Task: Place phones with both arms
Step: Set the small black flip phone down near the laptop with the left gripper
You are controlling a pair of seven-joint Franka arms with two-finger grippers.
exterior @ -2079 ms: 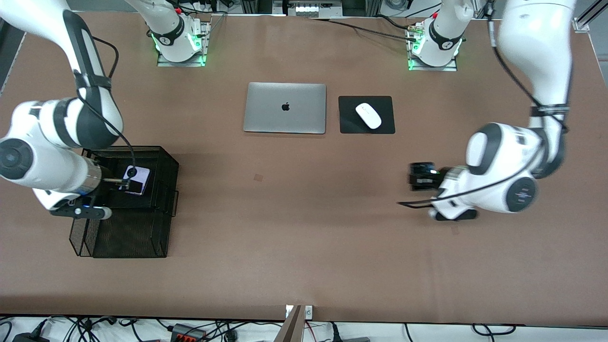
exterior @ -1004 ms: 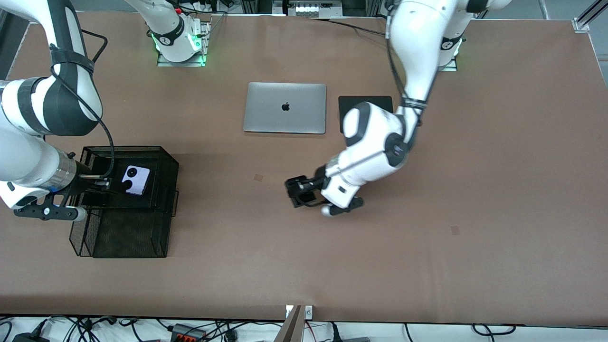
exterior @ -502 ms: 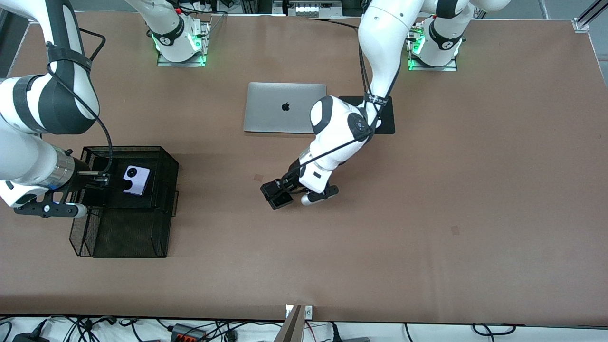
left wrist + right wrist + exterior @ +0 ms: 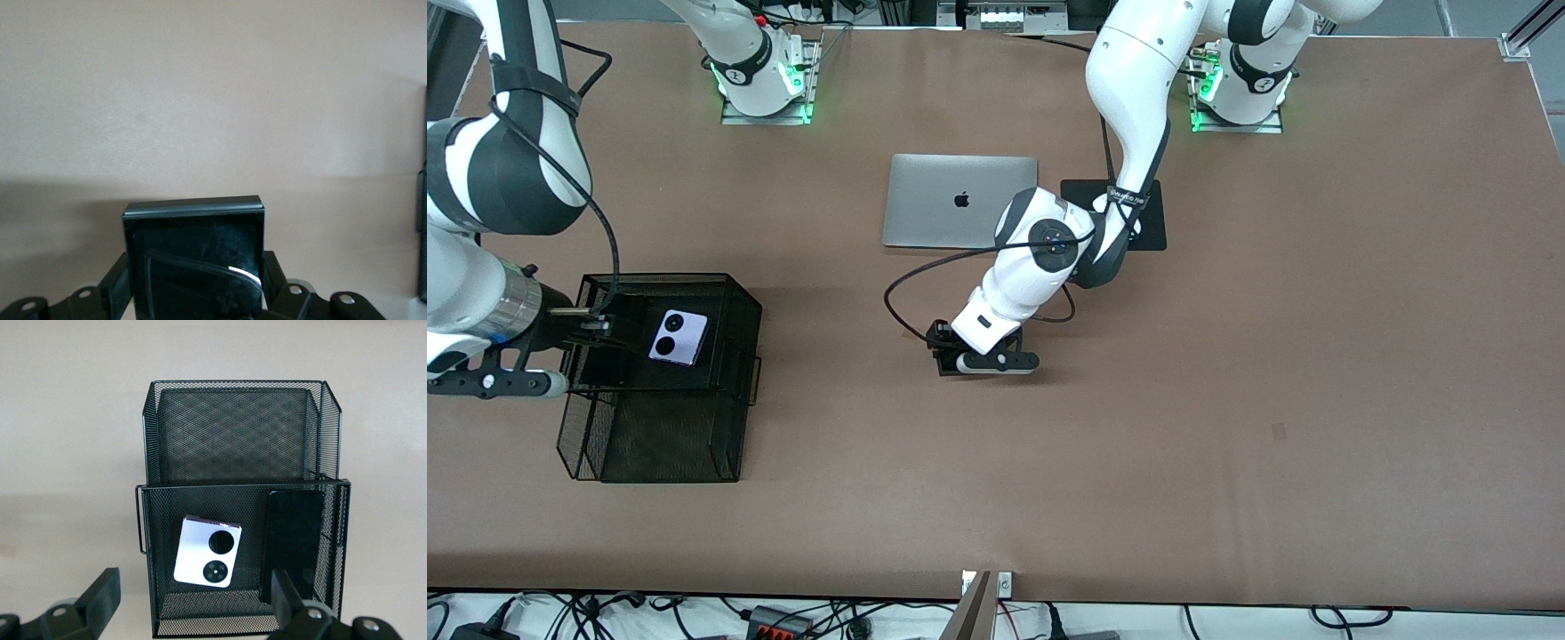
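The lavender phone (image 4: 679, 338) with two black circles lies flat in the upper tier of a black mesh tray (image 4: 747, 307). It also shows in the right wrist view (image 4: 207, 551). The long black phone (image 4: 293, 543) lies beside it in the same tier. My right gripper (image 4: 598, 329) is open and empty, over the tray's edge at the right arm's end. My left gripper (image 4: 945, 356) hangs over the middle of the table. It is shut on the small squarish black phone (image 4: 193, 257), with a finger on each side of it.
The tray's lower tier (image 4: 233, 433) is empty and sticks out toward the front camera (image 4: 667, 440). A closed silver laptop (image 4: 951, 200) and a black mouse pad (image 4: 1152, 227) lie near the robots' bases. The left arm hides most of the mouse.
The left arm swung from its own end of the table to the middle, carrying the black phone. The right gripper drew back off the lavender phone, which stays in the tray.
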